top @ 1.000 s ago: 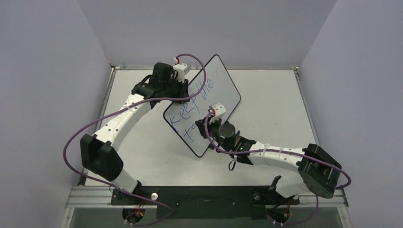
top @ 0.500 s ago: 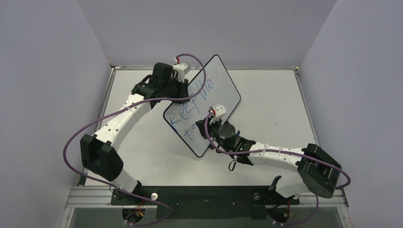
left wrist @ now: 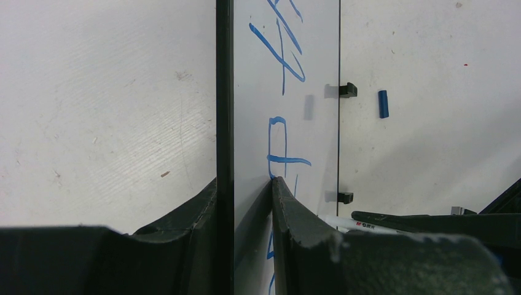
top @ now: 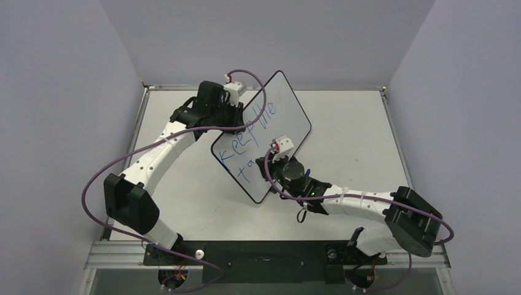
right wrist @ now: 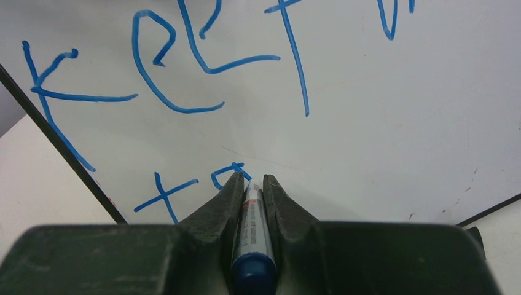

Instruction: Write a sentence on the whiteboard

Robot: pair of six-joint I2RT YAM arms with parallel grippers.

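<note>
— Whiteboard [top: 289, 107]: where?
— Raised at a tilt over the middle of the table [top: 356, 129], long axis running from far right down toward near left. Cannot tell whether the lower edge rests on the table; hidden behind the right arm's wrist from above.

— Held by what?
— Left gripper [left wrist: 244, 184], clamped on the thin black rim, one finger on each face. Seen almost edge-on from the left wrist, so only scraps of blue stroke legible there.

— And the sentence [top: 249, 132]?
— Blue, slanted, in two lines. From above, roughly "Keep the", then a "t" and one more mark beneath; too small to read with certainty. From the right wrist, "Kee" plain enough, later letters cut off by the top of the frame.

— Right gripper [right wrist: 250, 179]?
— Closed tight on the marker [right wrist: 252, 227], blue end toward the camera, barrel aimed at the board just right of the second-line "t".

— Tip on the board?
— Cannot tell. Buried between the fingertips. Newest letter half covered by them as well.

— Anything else?
— Two small black feet [left wrist: 348, 90] along the board's right edge. Beyond them, a small blue cylinder [left wrist: 383, 103] lying on the table, apart from the board.
</note>
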